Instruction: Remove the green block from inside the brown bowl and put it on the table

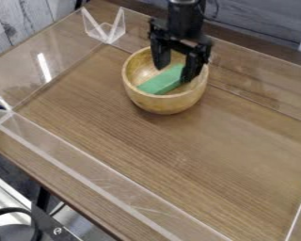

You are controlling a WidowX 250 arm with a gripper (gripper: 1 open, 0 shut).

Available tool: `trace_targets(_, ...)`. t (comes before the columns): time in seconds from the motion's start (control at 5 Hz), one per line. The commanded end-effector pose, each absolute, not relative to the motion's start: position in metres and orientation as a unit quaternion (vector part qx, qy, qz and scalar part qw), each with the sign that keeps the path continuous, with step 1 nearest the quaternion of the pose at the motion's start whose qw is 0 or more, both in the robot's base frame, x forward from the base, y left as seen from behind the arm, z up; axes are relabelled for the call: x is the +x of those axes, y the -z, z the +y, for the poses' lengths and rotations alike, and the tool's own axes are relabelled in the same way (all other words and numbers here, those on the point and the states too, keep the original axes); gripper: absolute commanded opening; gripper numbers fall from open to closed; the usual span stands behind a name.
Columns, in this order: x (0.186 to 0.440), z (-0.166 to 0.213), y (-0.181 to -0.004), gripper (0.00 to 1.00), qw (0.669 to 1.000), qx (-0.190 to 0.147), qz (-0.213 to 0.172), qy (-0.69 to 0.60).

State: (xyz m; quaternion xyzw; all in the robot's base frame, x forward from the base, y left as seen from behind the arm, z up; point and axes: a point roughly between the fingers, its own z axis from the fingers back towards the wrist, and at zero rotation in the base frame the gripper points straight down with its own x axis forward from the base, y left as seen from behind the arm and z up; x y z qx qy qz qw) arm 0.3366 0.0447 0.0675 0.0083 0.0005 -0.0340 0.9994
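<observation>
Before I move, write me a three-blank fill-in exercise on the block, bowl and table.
The block is coloured ____. It lies inside the round tan ____. The bowl stands on the wood-grain ____. Missing words: green; bowl; table.
</observation>
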Motion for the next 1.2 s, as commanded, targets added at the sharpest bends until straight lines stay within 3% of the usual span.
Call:
trace_targets(0.0, 0.348, 0.05, -0.076, 1.0, 0.999, 0.017, -0.023, 0.03)
trace_targets(1.0, 0.357, 0.065, -0.05, 1.0, 1.0, 0.018, -0.002, 0.021)
